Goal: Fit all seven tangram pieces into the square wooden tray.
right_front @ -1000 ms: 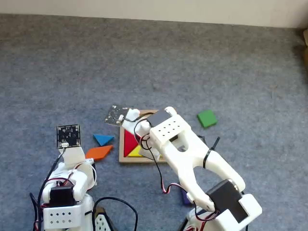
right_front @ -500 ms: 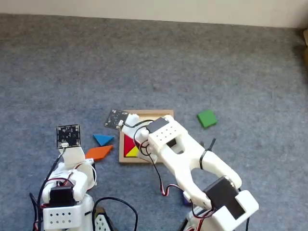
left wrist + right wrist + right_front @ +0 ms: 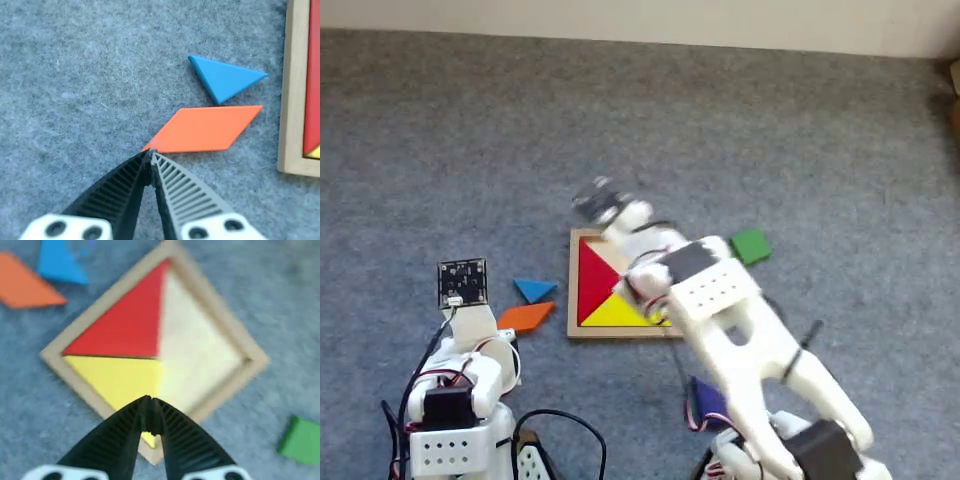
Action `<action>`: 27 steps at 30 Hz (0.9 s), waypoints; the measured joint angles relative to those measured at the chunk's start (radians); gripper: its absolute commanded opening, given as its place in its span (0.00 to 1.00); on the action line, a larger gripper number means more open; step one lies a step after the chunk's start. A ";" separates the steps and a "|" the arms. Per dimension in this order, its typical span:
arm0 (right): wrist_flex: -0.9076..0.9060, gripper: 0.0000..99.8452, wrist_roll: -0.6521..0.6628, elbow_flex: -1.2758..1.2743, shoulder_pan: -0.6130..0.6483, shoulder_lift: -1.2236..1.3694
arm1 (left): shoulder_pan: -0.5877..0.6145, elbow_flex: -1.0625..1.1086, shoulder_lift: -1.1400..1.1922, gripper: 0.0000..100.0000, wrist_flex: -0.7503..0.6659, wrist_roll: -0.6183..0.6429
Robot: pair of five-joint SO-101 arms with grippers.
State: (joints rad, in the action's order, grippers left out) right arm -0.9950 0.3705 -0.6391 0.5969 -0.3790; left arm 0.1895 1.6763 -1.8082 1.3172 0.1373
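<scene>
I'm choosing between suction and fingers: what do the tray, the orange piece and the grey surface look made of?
The tray: pale tan, matte, apparently bare wood. The orange piece: flat, evenly coloured, smooth and matte; painted wood or plastic, cannot tell which. The grey surface: fuzzy fibres, so it looks like felt or short carpet.

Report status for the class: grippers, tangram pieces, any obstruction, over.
Left gripper shut, tip at orange parallelogram. Right gripper shut, empty, above tray. Red triangle, yellow triangle seated; blue triangle, green square outside. No obstruction seen.
</scene>
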 measured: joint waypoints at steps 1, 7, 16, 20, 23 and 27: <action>-0.002 0.01 -0.018 0.000 -0.035 -0.012 | 0.000 0.000 0.000 0.01 0.000 0.000; -0.002 0.25 -0.135 0.049 -0.219 0.003 | 0.000 0.000 0.000 0.01 0.000 0.000; -0.002 0.32 -0.213 0.262 -0.404 0.364 | 0.000 0.000 0.000 0.01 0.000 0.000; -0.002 0.32 -0.213 0.387 -0.431 0.545 | 0.000 0.000 0.000 0.01 0.000 0.000; -0.002 0.32 -0.213 0.462 -0.443 0.649 | 0.000 0.000 0.000 0.01 0.000 0.000; -0.011 0.32 -0.213 0.535 -0.456 0.743 | 0.000 0.000 0.000 0.01 0.000 0.000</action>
State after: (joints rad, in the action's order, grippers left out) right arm -1.0058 0.1573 -0.1036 0.1412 0.3636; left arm 0.1895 1.6763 -1.8082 1.3172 0.1373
